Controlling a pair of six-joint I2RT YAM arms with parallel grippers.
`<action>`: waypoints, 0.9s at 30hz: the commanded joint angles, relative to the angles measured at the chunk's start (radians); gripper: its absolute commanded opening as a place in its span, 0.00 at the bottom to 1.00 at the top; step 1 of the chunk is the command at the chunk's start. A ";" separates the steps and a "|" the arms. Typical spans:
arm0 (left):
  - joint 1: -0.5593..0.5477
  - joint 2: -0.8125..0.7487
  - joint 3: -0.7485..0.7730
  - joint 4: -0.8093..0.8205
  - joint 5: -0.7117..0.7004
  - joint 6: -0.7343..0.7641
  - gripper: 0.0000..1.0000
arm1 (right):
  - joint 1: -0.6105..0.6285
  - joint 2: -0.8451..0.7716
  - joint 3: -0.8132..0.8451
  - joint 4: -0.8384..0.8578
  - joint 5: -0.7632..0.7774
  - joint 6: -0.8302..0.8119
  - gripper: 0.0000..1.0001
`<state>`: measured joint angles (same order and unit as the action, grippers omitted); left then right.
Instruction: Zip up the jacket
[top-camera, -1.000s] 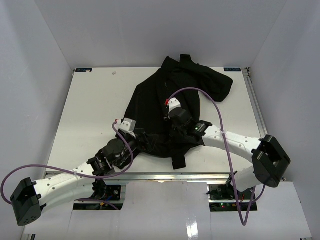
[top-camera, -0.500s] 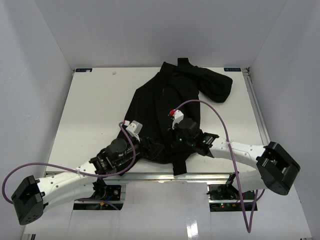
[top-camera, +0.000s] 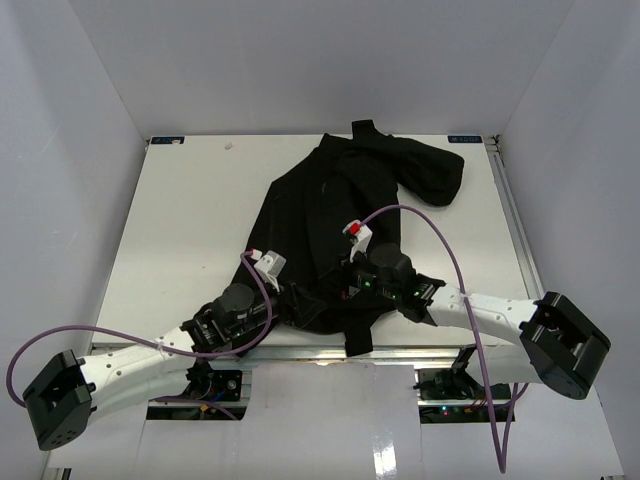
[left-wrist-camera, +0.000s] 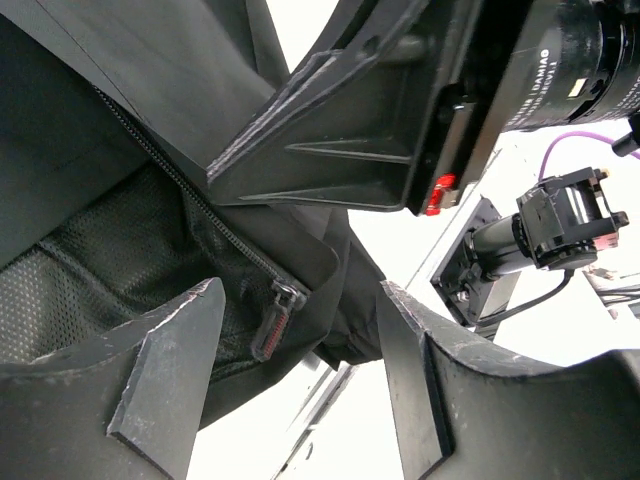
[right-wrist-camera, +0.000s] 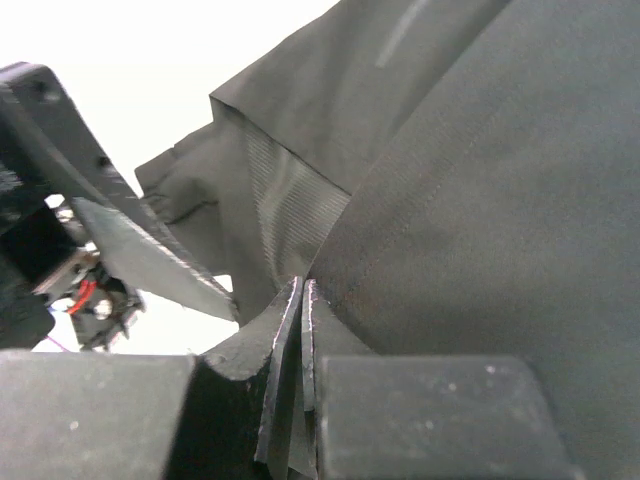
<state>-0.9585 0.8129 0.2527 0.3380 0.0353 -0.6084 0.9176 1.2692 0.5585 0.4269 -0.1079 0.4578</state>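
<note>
Black jacket (top-camera: 310, 210) spread on the white table (top-camera: 180, 220), reaching from the far centre-right down to the near edge; one sleeve bunched at the far right (top-camera: 432, 172), a narrow strip of fabric (top-camera: 358, 338) hanging over the near edge.

In the left wrist view: zipper teeth (left-wrist-camera: 190, 195) running diagonally along a front edge, ending at the zipper pull (left-wrist-camera: 272, 325) (reddish in this light), with mesh lining (left-wrist-camera: 90, 280) exposed beside it.

Left gripper (left-wrist-camera: 300, 300) at the near hem, fingers (left-wrist-camera: 165, 365) spread wide and holding nothing, the pull lying in the gap between them without visible contact. Same gripper in the overhead view (top-camera: 290, 300), low over the hem.

Right gripper (right-wrist-camera: 303, 285) just beside it on the jacket's lower front (top-camera: 345, 290), fingers (right-wrist-camera: 275, 350) pressed almost together, only a thin slit left, clamped on a fold of jacket fabric at the tips.

Purple cables (top-camera: 440, 240) looping from both wrists back over the arms.
</note>
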 joint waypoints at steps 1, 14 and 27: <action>0.003 -0.017 -0.024 0.066 0.025 -0.023 0.71 | 0.003 -0.035 -0.029 0.148 -0.099 0.046 0.08; 0.003 0.100 -0.009 0.145 0.093 -0.024 0.59 | 0.003 -0.056 -0.055 0.204 -0.131 0.064 0.08; 0.003 0.142 -0.053 0.248 0.158 -0.047 0.31 | 0.003 -0.010 -0.068 0.260 -0.141 0.082 0.08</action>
<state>-0.9577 0.9611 0.2128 0.5374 0.1600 -0.6554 0.9176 1.2470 0.4942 0.6069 -0.2186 0.5249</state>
